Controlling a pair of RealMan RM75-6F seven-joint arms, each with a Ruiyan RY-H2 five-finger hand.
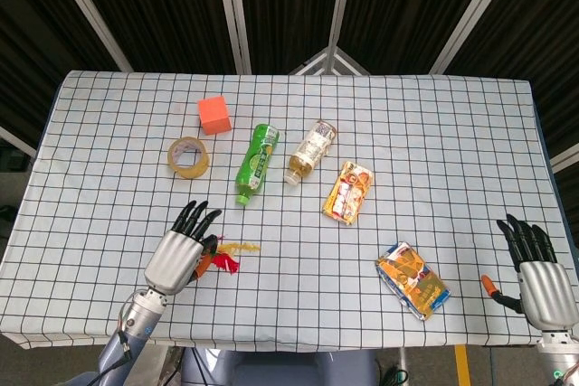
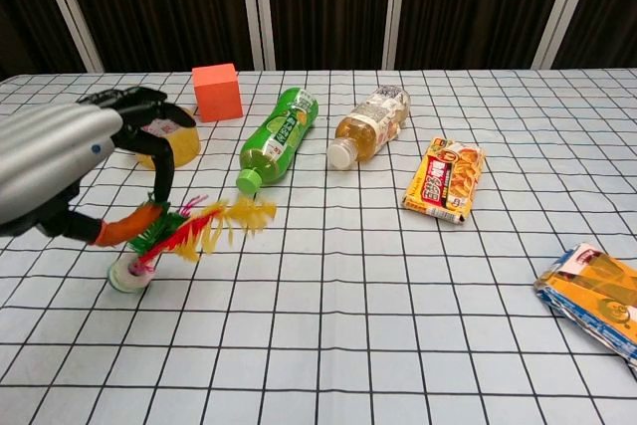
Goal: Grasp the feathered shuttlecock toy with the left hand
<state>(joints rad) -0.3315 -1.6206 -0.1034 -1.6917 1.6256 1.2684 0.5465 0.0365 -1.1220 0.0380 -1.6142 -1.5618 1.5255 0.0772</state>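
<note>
The feathered shuttlecock toy (image 2: 194, 231) has red, yellow, green and pink feathers and a round white base. My left hand (image 2: 60, 161) pinches it among the feathers, between its orange-tipped thumb and black fingers. The toy tilts, with the base hanging low at the left and the feathers pointing right. In the head view the left hand (image 1: 176, 255) is over the table's near left part, and the toy (image 1: 228, 258) sticks out to its right. At the near right corner my right hand (image 1: 541, 282) has its fingers spread and holds nothing.
Behind the left hand lie a yellow tape roll (image 1: 187, 157), an orange cube (image 1: 213, 115), a green bottle (image 1: 258, 163) and an amber bottle (image 1: 311, 152). A snack packet (image 1: 349, 192) is at the centre. Another packet (image 1: 412, 279) is near the right hand.
</note>
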